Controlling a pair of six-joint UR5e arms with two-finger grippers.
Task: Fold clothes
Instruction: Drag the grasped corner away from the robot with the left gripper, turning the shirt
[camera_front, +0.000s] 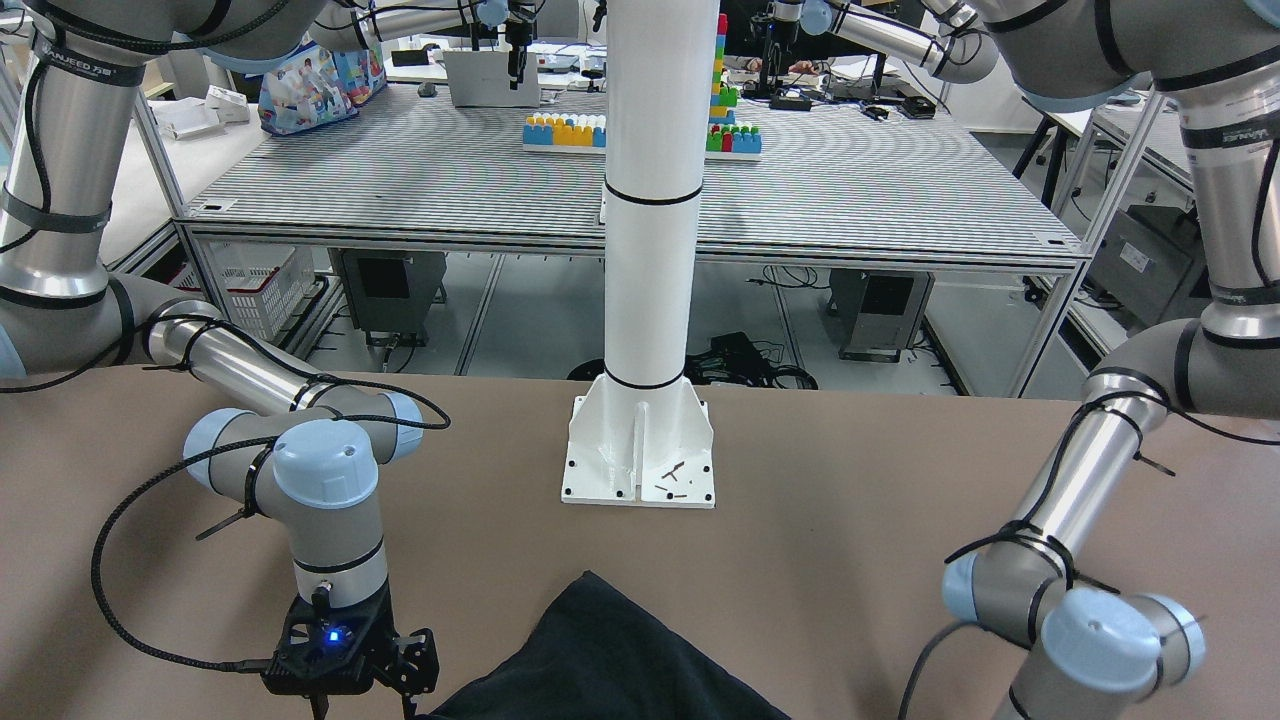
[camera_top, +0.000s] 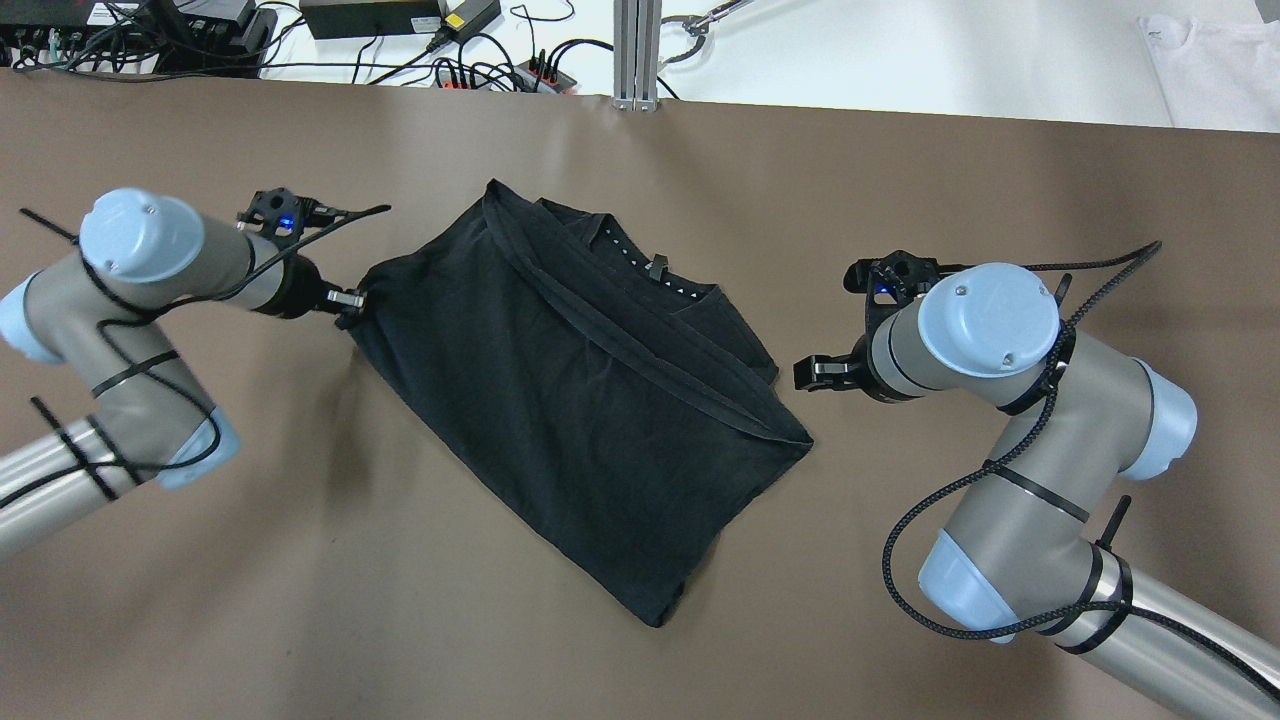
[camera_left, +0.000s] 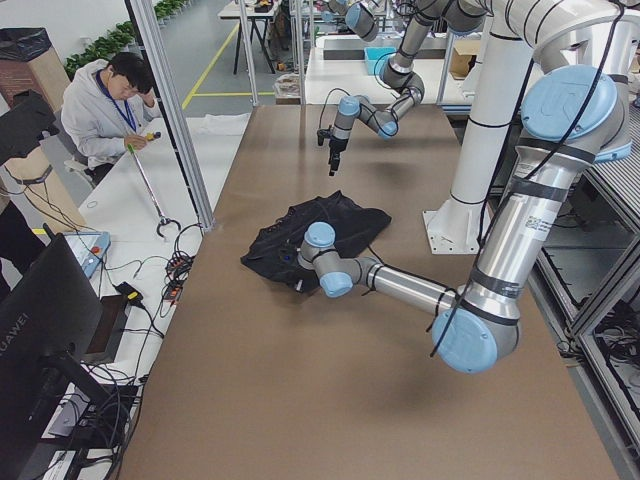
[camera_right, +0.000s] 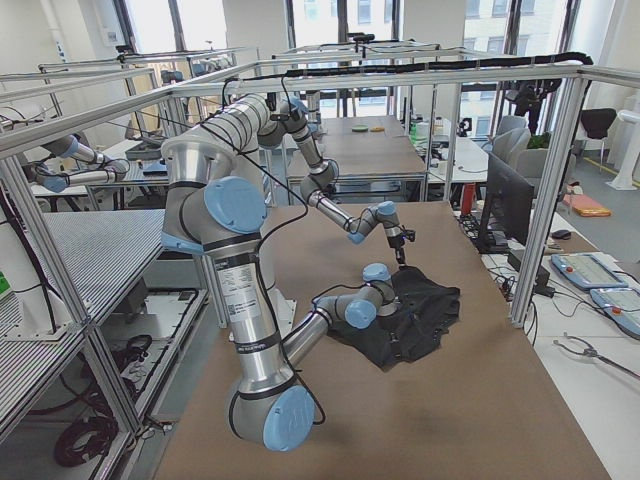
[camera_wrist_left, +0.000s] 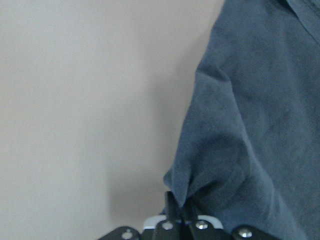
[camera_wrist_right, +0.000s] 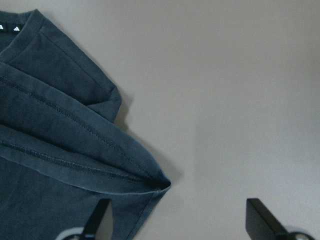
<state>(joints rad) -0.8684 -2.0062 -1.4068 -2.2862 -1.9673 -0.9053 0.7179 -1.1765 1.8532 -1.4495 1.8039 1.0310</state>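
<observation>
Bare table (camera_top: 300, 600) lies open to you all round the black garment (camera_top: 580, 400). The white pillar (camera_front: 650, 200) on its base plate (camera_front: 640, 460) stands at the robot-side edge, apart from the garment. The left gripper (camera_top: 350, 298), pinched on one corner, and the right gripper (camera_top: 808, 372), spread just beside the opposite corner, crowd those two ends.

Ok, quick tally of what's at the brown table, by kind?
Black garment: 1
Grippers: 2, left gripper pinching the garment's corner, right gripper open
White pillar: 1
Total: 4
</observation>
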